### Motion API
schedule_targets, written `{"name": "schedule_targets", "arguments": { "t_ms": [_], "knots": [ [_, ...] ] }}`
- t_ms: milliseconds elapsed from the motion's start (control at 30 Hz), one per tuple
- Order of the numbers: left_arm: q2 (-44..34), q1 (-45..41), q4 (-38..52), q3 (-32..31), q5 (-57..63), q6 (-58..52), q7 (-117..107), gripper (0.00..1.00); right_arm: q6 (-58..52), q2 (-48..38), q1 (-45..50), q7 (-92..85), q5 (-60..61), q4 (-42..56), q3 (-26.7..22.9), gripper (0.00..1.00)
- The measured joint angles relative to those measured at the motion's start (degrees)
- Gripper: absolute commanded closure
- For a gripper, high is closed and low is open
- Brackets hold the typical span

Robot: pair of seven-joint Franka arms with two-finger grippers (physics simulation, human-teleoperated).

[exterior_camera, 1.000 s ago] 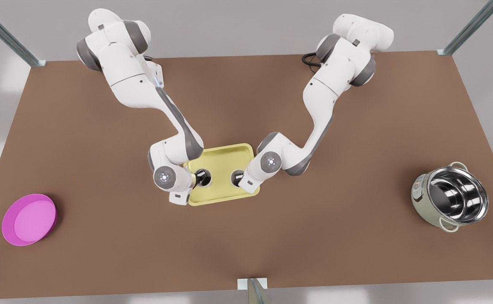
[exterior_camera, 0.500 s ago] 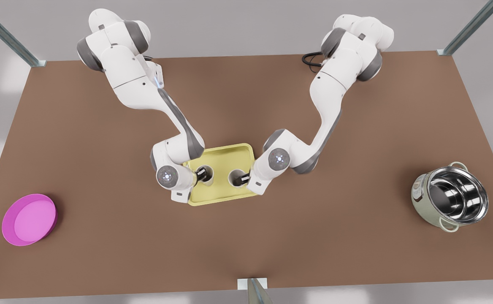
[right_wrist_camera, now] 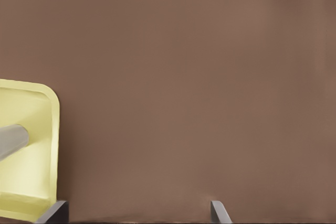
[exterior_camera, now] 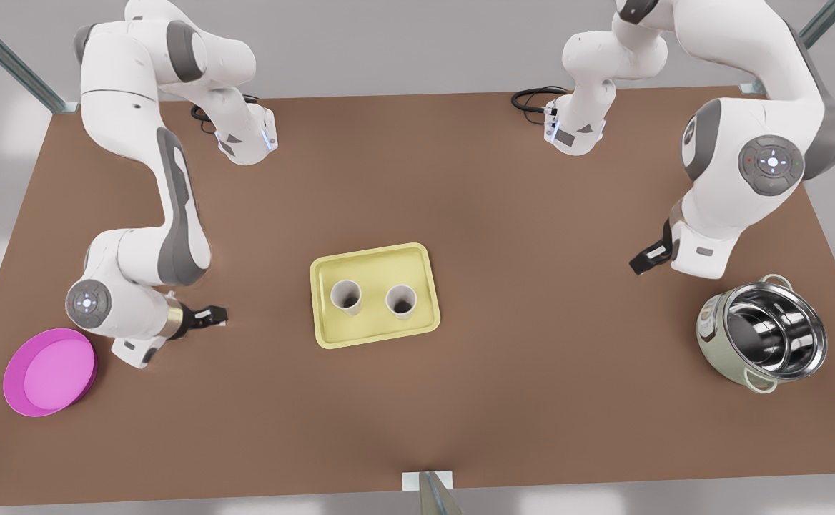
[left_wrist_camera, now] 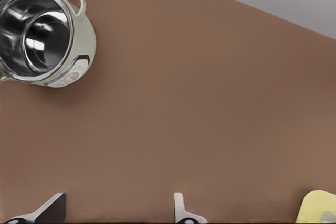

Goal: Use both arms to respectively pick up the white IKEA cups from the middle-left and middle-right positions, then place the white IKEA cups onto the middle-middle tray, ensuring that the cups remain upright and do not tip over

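Front view: both cups [exterior_camera: 346,296] [exterior_camera: 401,300] upright on tray [exterior_camera: 374,266], jaws spread.

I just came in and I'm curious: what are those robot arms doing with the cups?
The two white cups stand upright, side by side, on the yellow tray in the middle of the table, and nothing is holding them. The left gripper hangs open near the steel pot, on the front view's right. The right gripper hangs open near the pink dish, on the front view's left. The cup job looks finished.
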Motion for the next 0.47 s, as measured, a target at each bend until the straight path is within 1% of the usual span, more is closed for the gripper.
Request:
{"name": "schedule_targets", "arguments": {
  "t_ms": [67,100,167,267,333,467],
  "knots": [
    [-0.06,-0.10,-0.04,0.10,-0.28,-1.48,3.48,0.00,-3.43,-7.37,0.87,0.31,-2.90,-0.23,-0.36,0.00],
    [-0.08,-0.11,-0.04,0.12,-0.39,-2.06,5.08,0.00,-4.94,-11.82,1.03,0.59,-3.94,-2.31,-0.44,0.00],
    [-0.08,-0.12,-0.05,0.13,-0.55,-2.96,8.02,0.00,-7.32,-16.52,0.74,1.08,-5.96,-4.37,-0.41,0.00],
    [0.65,-0.01,0.32,0.10,-1.02,-4.03,11.87,0.00,-10.00,-18.02,0.67,1.61,-7.38,-4.29,-0.35,0.00],
    [3.11,0.26,3.37,0.00,-1.47,-5.56,14.10,0.00,-11.18,-18.15,0.82,1.92,-7.80,-4.21,-0.33,0.00],
    [4.07,0.32,4.60,-0.08,-1.87,-7.55,17.81,0.00,-12.63,-18.08,1.04,2.45,-8.04,-4.18,-0.32,0.00]
  ]
}}
